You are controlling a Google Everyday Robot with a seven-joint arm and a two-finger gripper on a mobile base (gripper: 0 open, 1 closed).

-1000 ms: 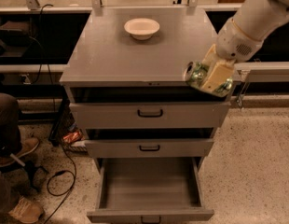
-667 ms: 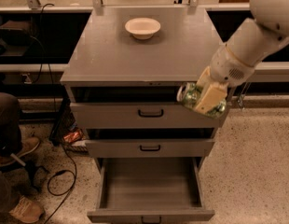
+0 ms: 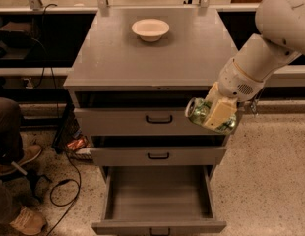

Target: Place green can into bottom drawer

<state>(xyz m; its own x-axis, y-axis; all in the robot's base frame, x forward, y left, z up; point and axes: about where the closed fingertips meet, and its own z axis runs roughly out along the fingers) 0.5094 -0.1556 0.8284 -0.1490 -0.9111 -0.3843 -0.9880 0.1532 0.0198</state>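
Bottom drawer (image 3: 157, 196): pulled out, bare grey floor showing.
Bowl (image 3: 150, 29): upright at the back of the cabinet top (image 3: 157, 63).
Green can (image 3: 196, 110): in the air before the top drawer (image 3: 128, 121), at its right end, lying sideways, silver top pointing left.
Gripper (image 3: 219, 117): fingers clamped around the can.

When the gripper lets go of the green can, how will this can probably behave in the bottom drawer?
The green can lies on its side in the gripper, level with the top drawer, so it may roll on the flat floor of the open bottom drawer. It looks small and thin-walled, so probably light and easily dented.
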